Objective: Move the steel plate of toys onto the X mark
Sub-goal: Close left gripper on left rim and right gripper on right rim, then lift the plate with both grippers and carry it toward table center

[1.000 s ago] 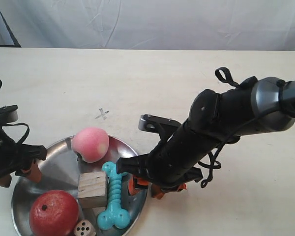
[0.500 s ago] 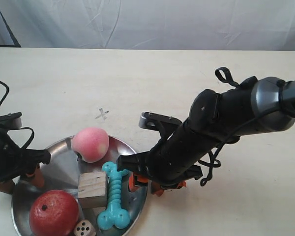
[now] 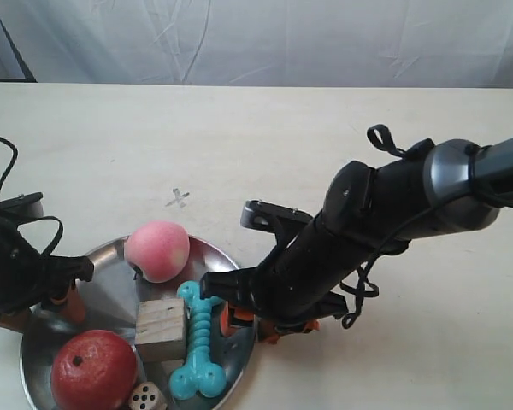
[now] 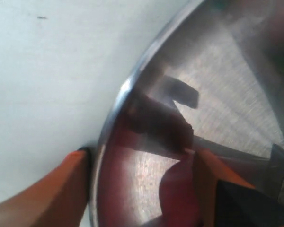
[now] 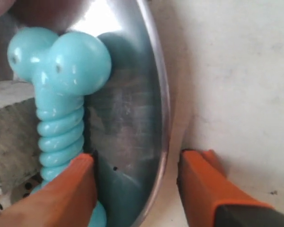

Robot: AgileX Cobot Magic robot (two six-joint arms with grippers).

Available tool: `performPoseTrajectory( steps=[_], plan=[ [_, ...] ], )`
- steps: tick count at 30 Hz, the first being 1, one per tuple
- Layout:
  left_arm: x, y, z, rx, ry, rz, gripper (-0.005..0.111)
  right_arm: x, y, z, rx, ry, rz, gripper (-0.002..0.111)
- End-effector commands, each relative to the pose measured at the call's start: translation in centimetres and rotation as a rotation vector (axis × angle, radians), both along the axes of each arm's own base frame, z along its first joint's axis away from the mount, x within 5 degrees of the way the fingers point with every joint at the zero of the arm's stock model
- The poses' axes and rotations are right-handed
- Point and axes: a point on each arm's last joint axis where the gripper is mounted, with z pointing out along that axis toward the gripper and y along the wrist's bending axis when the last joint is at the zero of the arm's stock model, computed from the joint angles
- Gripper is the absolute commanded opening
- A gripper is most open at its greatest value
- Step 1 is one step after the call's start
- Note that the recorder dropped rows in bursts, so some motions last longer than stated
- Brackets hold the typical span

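The steel plate (image 3: pixel 103 286) lies at the table's near left and holds the peach (image 3: pixel 157 250), apple (image 3: pixel 94 369), wooden cube (image 3: pixel 161 329), die (image 3: pixel 147 397) and turquoise bone (image 3: pixel 198 342). My left gripper (image 3: pixel 44 312) stands open astride the plate's left rim (image 4: pixel 114 109), one orange finger (image 4: pixel 71 184) outside and the other inside. On the opposite side, my right gripper (image 3: pixel 252 325) is open astride the rim (image 5: pixel 163 118), with one finger (image 5: pixel 71 189) next to the bone (image 5: pixel 61 85). The X mark (image 3: pixel 179 199) is on bare table just beyond the plate.
A white cloth backdrop (image 3: pixel 265 38) hangs behind the table's far edge. The right arm's dark body (image 3: pixel 385 222) reaches in from the exterior view's right. A loose black cable (image 3: pixel 0 158) arcs above the left arm.
My left gripper has edged a little further in over the plate's rim. The right arm has shifted slightly toward the plate. The plate and toys have not moved.
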Motion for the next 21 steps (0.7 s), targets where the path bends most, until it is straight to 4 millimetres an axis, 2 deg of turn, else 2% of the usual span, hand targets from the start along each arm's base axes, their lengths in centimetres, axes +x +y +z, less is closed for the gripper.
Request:
performPoseTrajectory(
  steps=[1,5,7,9,14,21],
  plan=[
    [0.0,0.0,-0.8,0.002,0.024,0.008,0.060,-0.7,0.9,-1.2,-0.013,0.007,-0.005,0.051],
    [0.0,0.0,-1.7,0.004,0.062,0.011,0.059,-1.3,2.0,-1.4,-0.016,-0.021,0.007,0.051],
    [0.0,-0.1,-1.7,0.004,0.065,0.009,0.053,-1.4,2.0,-1.4,-0.016,-0.021,0.008,0.046],
    [0.0,-0.1,-1.7,0.002,0.056,-0.020,0.038,-1.4,2.0,-1.4,-0.016,-0.019,0.009,0.032],
    [0.0,-0.3,-1.7,-0.018,0.048,-0.030,0.018,-1.4,2.0,-1.4,-0.016,-0.019,0.009,-0.001],
    [0.3,-0.4,-1.7,-0.029,0.008,-0.035,0.000,-1.7,2.1,-1.3,-0.003,0.019,0.011,-0.001]
  ],
)
